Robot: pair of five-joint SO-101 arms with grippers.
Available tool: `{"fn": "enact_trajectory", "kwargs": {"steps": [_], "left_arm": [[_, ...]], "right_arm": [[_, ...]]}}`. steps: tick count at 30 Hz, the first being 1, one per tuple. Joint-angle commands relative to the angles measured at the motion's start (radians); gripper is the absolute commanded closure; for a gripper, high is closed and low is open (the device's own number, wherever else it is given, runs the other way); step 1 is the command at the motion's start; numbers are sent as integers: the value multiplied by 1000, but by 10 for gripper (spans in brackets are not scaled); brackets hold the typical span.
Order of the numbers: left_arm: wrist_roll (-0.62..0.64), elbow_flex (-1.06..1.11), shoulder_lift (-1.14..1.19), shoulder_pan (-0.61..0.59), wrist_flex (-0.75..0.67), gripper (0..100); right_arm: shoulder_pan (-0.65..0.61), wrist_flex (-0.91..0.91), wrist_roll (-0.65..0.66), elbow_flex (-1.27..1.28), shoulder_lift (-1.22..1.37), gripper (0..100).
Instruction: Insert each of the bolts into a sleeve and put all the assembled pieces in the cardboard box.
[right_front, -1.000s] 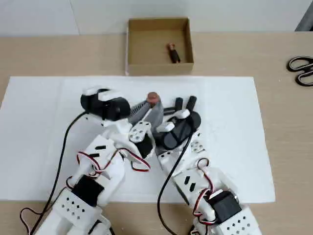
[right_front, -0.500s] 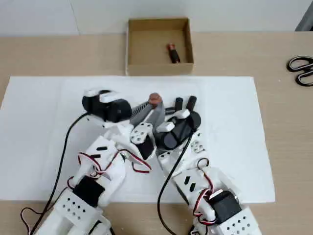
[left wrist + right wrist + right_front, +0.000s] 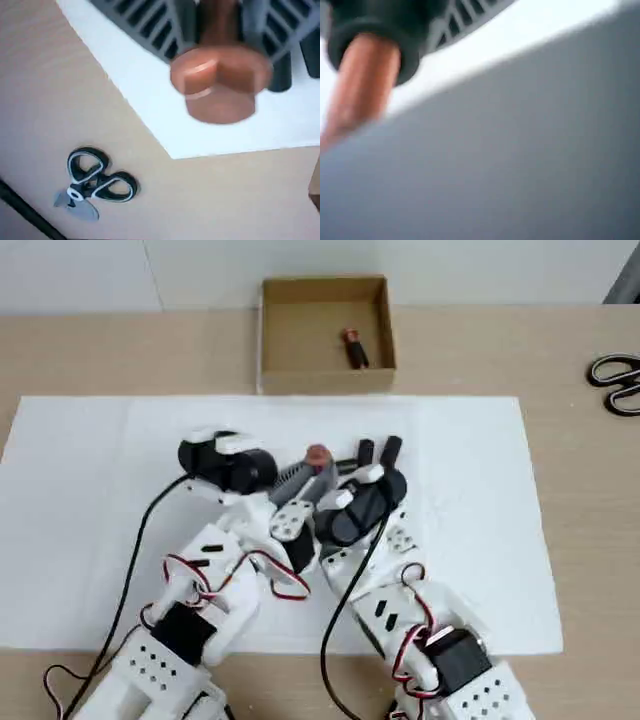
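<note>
1. A tan table (image 3: 100, 350) carries an open cardboard box (image 3: 300, 340) at its far edge; every place below is given from this box.
2. A white sheet (image 3: 90, 490) covers the table on the near side of the box, its far edge just beside the box's front wall.
3. Two white arms meet over the sheet, straight in front of the box.
4. The left gripper (image 3: 312, 468) is clamped narrowly on a copper bolt (image 3: 220, 82), whose hexagonal head sticks out toward the box.
5. The right gripper (image 3: 338, 478) sits just beside it, to the right; how wide its claw stands cannot be told.
6. Black scissors (image 3: 618, 382) lie on bare table, well apart from the box to its right.
7. Three loose sleeves (image 3: 365, 451), all black, lie just right of the bolt.
8. In the right wrist view, a black sleeve (image 3: 370, 30) has a copper shaft poking out of it.
9. One assembled piece (image 3: 353, 348) lies inside the box.
</note>
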Motion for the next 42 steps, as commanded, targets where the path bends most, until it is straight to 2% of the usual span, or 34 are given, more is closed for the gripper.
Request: {"fn": "enact_trajectory", "kwargs": {"steps": [1,6,19,24,29,36,42], "left_arm": [[-2,-2,-5,2,31,994],[-2,-2,-5,2,35,994],[-2,-7,-6,2,172,994],[-3,-5,-6,2,172,994],[-74,-2,-6,2,173,994],[-77,-2,-6,2,173,994],[-75,-7,-6,2,253,994]], "right_arm": [[-2,-27,-9,-11,-15,995],[-2,-27,-9,-11,-15,995],[-2,-27,-9,-11,-15,995],[-2,-27,-9,-11,-15,995],[-1,-27,-9,-11,-15,995],[-1,-27,-9,-11,-15,995],[1,-27,-9,-11,-15,995]]}}
